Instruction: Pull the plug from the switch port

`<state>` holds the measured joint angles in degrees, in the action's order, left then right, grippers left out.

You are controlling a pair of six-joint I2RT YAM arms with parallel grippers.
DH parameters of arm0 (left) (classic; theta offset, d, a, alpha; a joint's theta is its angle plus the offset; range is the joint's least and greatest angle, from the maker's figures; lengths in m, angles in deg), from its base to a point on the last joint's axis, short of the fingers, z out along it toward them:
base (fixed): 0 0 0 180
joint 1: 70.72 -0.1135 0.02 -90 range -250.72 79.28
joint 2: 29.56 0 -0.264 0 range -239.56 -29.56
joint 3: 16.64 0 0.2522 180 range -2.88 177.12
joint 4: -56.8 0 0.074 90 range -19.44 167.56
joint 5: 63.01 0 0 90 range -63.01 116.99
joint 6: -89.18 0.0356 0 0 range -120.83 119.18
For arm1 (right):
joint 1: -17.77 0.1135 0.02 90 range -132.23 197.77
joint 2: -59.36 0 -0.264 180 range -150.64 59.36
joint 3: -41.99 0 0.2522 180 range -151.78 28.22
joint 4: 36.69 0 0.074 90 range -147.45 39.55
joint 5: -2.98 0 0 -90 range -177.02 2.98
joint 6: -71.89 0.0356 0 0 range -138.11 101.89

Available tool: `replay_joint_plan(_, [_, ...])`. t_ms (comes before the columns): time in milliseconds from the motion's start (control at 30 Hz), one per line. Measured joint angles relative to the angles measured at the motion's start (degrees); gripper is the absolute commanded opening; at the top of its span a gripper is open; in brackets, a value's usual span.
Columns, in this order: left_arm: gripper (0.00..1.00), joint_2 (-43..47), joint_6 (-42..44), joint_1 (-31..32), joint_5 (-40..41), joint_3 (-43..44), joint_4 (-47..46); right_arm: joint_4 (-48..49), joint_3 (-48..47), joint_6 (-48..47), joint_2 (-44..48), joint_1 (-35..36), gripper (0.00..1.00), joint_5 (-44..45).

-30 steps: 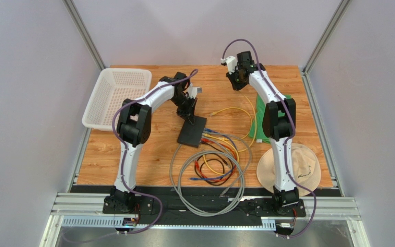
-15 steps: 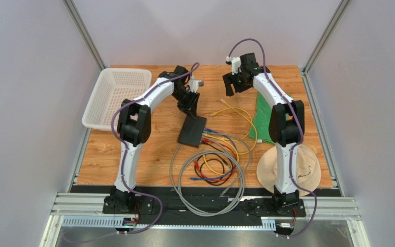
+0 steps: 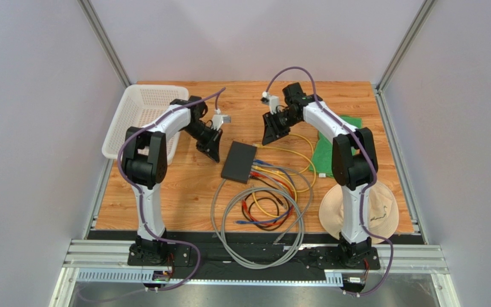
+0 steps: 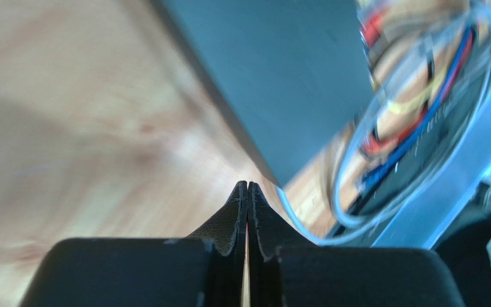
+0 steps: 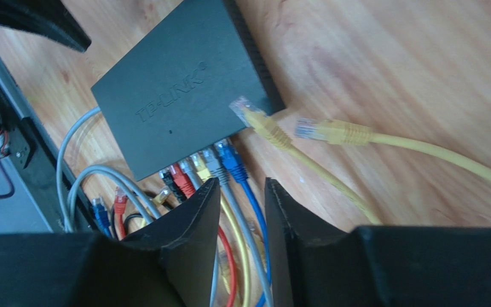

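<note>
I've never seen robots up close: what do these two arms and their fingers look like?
The left arm and right arm are slim white tubes with chunky black joints. A purple cable loops along each. Each ends in two black wedge-shaped fingers tapering to tips.

text: TP-LINK | on: top face of the switch point(image 5: 179, 96) | view: right wrist

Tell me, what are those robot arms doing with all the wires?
They are meant to pull a plug from the black switch. The left gripper sits shut beside it, holding nothing. The right gripper hovers open nearby. Two yellow plugs lie loose; the blue plug and others are plugged in.
</note>
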<state>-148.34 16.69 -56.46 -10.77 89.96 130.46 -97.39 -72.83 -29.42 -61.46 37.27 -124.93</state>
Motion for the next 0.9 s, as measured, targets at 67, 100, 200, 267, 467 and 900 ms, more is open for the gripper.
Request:
replay_joint_plan(67, [0.00, 2.08, 4.59, 0.83, -1.18, -2.73, 1.57, -0.52, 0.00, 0.07, -1.25, 0.92, 0.29, -1.31])
replay_joint_plan(100, [0.00, 2.99, 6.64, 1.31, -1.60, -3.32, 2.34, -0.74, 0.00, 0.15, -1.77, 1.29, 0.28, -1.88])
replay_joint_plan(200, [0.00, 4.61, 10.47, 2.60, -2.34, -3.61, 3.30, -1.44, 0.02, 0.17, -2.38, 1.64, 0.27, -2.89])
replay_joint_plan(267, [0.00, 5.11, 12.50, 4.02, -2.29, -3.89, 3.32, -1.62, 0.37, 0.15, -2.40, 1.55, 0.25, -3.15])
replay_joint_plan(467, [0.00, 5.09, 16.13, 9.05, -0.07, -7.04, 3.30, -1.64, 4.33, 0.15, -2.40, 1.42, 0.26, -0.48])
replay_joint_plan(900, [0.00, 0.20, 12.31, 12.46, 5.97, -6.67, -0.22, -0.33, -0.81, -0.09, -7.65, -2.21, 0.28, 8.87])
